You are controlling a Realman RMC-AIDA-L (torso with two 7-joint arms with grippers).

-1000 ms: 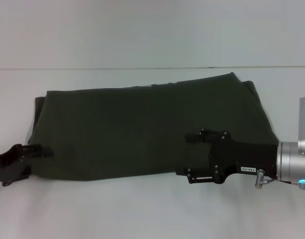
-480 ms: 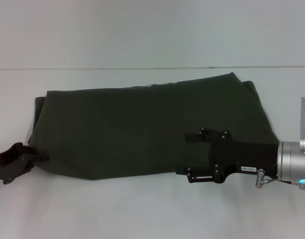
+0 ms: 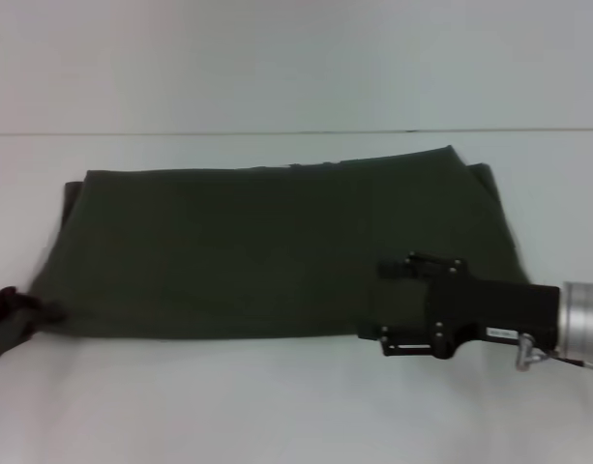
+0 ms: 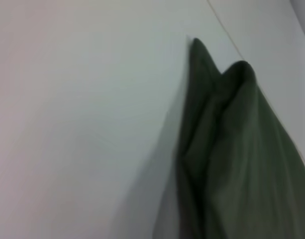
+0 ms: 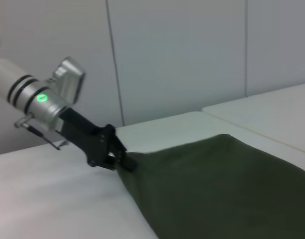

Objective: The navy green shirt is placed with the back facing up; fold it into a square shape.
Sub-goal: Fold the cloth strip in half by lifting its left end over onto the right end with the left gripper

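The navy green shirt point(image 3: 277, 251) lies long axis left–right; left tool point(image 5: 117, 160) pinches its corner — right tool is open.

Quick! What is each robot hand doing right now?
Left gripper: shut on the left corner of the big dark olive-green shirt.
Right gripper: at the shirt's front edge on the right; open.

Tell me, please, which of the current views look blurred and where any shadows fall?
Head view: the left end effector at the navy green shirt's corner is smeared; the right end effector over the near hem is crisper. Left wrist view: soft throughout, with a faint shadow on the table beside the folded fabric edge. Right wrist view: fairly sharp, evenly lit, no glare.
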